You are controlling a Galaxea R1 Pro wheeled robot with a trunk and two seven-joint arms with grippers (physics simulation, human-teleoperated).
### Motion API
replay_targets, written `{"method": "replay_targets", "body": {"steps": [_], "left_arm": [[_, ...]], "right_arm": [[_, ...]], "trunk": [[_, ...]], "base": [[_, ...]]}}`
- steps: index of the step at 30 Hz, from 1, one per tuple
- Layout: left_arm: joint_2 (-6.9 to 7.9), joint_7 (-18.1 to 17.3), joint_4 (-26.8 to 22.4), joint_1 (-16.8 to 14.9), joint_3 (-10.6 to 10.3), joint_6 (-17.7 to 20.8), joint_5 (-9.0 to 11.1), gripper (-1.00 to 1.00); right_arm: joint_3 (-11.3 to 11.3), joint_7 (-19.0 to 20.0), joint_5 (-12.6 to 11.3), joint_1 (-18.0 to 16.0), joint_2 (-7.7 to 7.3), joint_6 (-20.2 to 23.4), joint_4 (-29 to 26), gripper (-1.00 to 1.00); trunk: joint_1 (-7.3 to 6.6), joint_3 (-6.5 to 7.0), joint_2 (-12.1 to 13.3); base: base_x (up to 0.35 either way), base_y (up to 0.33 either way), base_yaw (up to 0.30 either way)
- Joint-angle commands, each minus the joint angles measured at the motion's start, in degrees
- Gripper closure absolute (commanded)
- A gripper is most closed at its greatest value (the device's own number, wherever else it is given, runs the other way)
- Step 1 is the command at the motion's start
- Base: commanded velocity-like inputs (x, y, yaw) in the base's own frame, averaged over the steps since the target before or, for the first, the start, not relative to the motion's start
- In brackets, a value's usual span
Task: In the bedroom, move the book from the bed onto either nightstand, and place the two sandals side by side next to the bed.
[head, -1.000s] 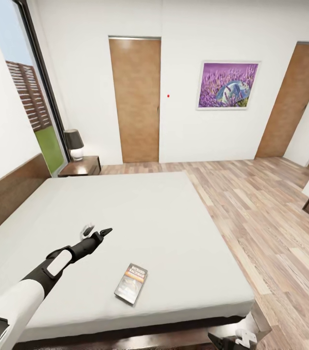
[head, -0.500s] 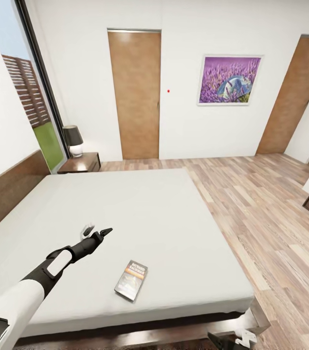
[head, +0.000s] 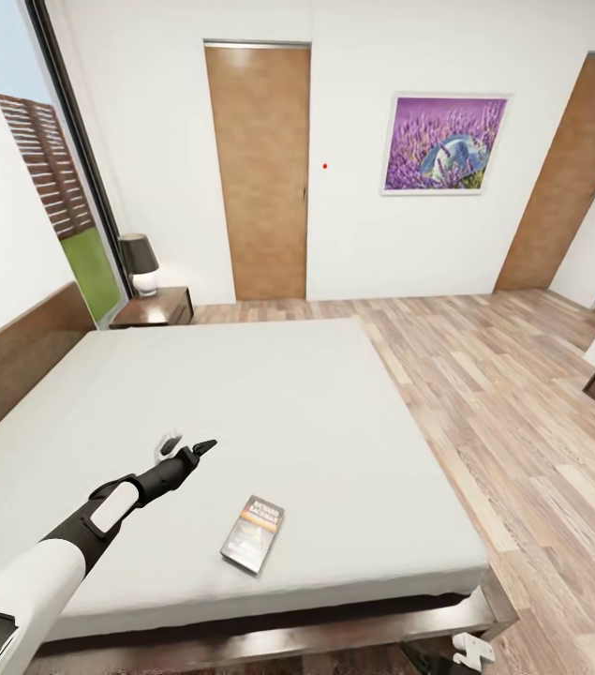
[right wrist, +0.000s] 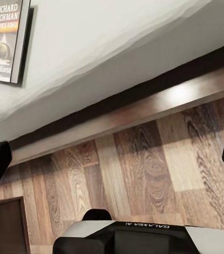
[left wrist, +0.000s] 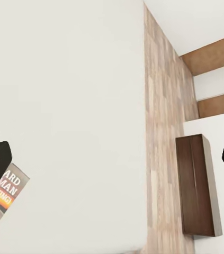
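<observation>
Book (head: 253,534) lay flat on bed (head: 269,412), near its foot edge, beside and clear of left gripper (head: 185,448); both sets of jaws spread open, empty.

Place: a bedroom in a home, rendered by a simulator.
Bed: the large low bed (head: 269,441) with a plain off-white mattress and a dark wooden frame takes up most of the room.
Bedside: a small dark nightstand (head: 156,307) stands in the far corner by the headboard, carrying a dark-shaded lamp (head: 140,264).
Walls: white, with two plain brown doors (head: 261,169) and a framed purple lavender picture (head: 443,142).
Floor: brown wood planks (head: 522,441).
Window: a tall window (head: 49,178) looks onto green lawn and a slatted fence.
</observation>
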Motion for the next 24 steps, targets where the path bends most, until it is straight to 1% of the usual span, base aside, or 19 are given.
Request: {"method": "replay_targets", "body": {"steps": [1, 24], "left_arm": [[0.05, 0.0, 0.0, -0.1, -0.2, 0.3, 0.5, -1.00], [0.05, -0.1, 0.0, 0.0, -0.2, 0.2, 0.6, -1.00]], "right_arm": [[0.3, 0.2, -0.6, 0.0, -0.03, -0.1, 0.1, -1.00], [0.3, 0.2, -0.6, -0.1, -0.04, -0.2, 0.1, -1.00]], "trunk": [[0.03, -0.21, -0.1], [0.03, -2.28, -0.1]], "base": [[0.000, 0.000, 0.000], [0.000, 0.000, 0.000]]}}
